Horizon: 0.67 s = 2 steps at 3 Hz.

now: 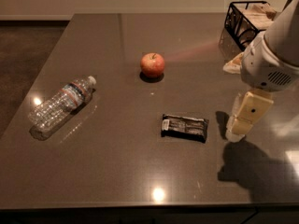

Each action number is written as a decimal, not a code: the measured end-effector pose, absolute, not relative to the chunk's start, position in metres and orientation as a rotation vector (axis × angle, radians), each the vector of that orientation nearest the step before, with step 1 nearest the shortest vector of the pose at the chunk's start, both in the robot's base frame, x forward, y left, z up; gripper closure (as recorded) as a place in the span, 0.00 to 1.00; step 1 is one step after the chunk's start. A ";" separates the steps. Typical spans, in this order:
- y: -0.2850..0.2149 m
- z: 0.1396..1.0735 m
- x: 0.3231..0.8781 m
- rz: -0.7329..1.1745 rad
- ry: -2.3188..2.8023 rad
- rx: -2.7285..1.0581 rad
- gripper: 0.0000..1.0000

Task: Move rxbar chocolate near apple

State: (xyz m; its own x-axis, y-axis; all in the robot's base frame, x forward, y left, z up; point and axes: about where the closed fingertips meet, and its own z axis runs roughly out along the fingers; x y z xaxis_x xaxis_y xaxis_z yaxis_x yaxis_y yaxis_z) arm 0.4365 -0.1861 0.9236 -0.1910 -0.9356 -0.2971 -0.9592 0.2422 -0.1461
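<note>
The rxbar chocolate (184, 127), a flat bar in a shiny black wrapper, lies on the dark table just right of centre. The apple (152, 65), red-orange with a short stem, sits upright behind and slightly left of the bar, well apart from it. My gripper (237, 132) hangs from the white arm at the right, its cream tip low over the table, just right of the bar and not touching it. It holds nothing that I can see.
A clear plastic water bottle (61, 103) lies on its side at the left. A black wire basket (245, 18) with pale items stands at the back right corner. The table's front edge (140, 206) runs near the bottom of the view.
</note>
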 end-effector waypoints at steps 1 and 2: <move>-0.173 0.901 0.441 0.136 2.178 -1.759 0.00; -0.163 0.880 0.445 0.169 2.165 -1.769 0.00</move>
State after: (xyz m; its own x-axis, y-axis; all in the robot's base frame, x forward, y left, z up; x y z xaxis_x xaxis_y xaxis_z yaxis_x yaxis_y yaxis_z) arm 0.4452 -0.1629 0.8802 -0.1676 -0.9282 -0.3322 -0.9685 0.2180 -0.1204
